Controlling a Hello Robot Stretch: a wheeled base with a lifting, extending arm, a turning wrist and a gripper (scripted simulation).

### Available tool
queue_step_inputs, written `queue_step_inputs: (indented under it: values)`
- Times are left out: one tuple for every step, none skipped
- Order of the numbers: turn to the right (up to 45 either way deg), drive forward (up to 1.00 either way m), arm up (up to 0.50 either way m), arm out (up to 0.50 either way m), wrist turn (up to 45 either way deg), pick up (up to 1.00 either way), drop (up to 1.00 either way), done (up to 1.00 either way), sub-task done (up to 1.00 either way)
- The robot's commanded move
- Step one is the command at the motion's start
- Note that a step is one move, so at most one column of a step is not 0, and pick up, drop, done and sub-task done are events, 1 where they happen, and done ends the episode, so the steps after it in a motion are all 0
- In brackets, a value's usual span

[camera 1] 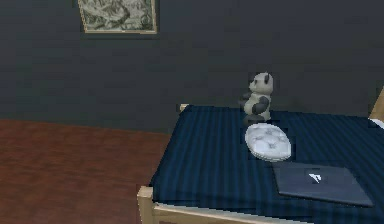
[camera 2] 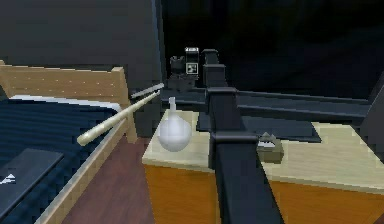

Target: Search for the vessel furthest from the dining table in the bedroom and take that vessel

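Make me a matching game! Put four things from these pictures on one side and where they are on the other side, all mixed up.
Things:
1. panda
2. picture
3. bat
4. vase

Places:
A. on the cabinet
B. on the wall
C. on the bed
D. slanting by the bed frame

Pairs: 1-C, 2-B, 3-D, 4-A.
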Motion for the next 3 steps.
queue_step_inputs:
  values:
    - [0.0, 0.0, 0.0, 0.0, 33.0, 0.0, 0.0, 0.0, 0.0]
    - [0.0, 0.0, -0.3, 0.0, 0.0, 0.0, 0.0, 0.0, 0.0]
    - [0.0, 0.0, 0.0, 0.0, 0.0, 1.0, 0.0, 0.0, 0.0]
